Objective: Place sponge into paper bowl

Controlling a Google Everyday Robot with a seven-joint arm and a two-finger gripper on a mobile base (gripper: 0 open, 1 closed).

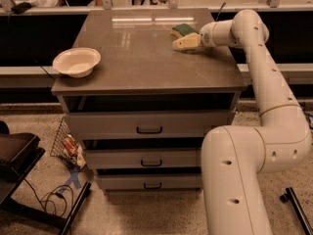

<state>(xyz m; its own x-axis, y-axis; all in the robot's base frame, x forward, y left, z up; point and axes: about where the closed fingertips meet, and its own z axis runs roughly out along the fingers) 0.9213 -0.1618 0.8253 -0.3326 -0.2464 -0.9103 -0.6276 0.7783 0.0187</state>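
The gripper [186,42] sits low over the far right part of the cabinet top [146,70]. It points left at the end of the arm [266,82], which reaches in from the right. You cannot tell from this view how far it is open, or whether it has hold of anything.

**Sponge position.** The sponge [185,30] lies just on the far side of the gripper, green layer up. It is either touching the gripper or a hair apart; you cannot tell which. Its long axis runs roughly left to right, about parallel to the gripper. It sits nearer the right edge of the top than the left.

**Bowl position.** The paper bowl [77,62] stands upright and empty at the near left corner, with its rim close to both the left and near edges. It is well apart from the sponge.

**Travel.** From the sponge, the bowl lies to the left and nearer. The path is a diagonal across bare surface with nothing standing in it. This is the only arm, so the whole reach is its own.

**Caution.** Judge the bowl as light. Come down from above its rim rather than from the side, since a sideways nudge could slide it off the corner.
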